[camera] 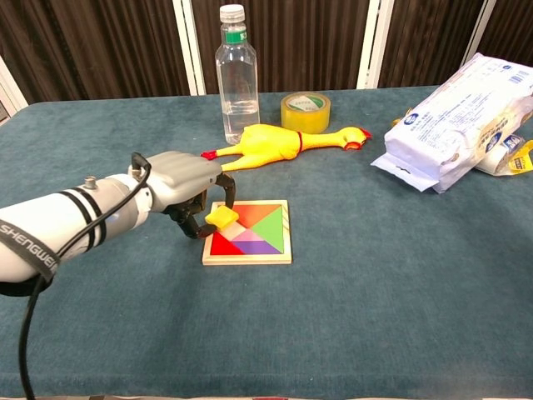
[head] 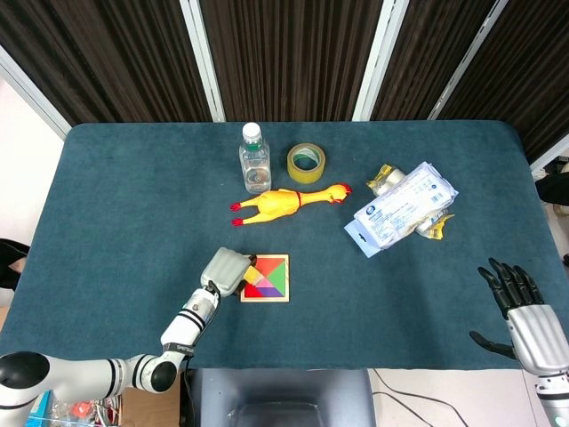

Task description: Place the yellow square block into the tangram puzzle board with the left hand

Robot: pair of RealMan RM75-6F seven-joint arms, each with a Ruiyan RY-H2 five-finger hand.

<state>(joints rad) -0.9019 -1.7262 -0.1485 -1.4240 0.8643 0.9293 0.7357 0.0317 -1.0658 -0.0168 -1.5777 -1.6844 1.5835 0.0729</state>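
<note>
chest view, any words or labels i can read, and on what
"SHENGWEI" on the left forearm, white letters on a black band; the start of the word may be cut off.
White pack: blue print and a round logo, too small to read.
Bottle: a green label under the cap, too blurred to read.
Yellow packet behind the pack: print unreadable.
Tape roll, rubber chicken, puzzle board: no text.
</note>
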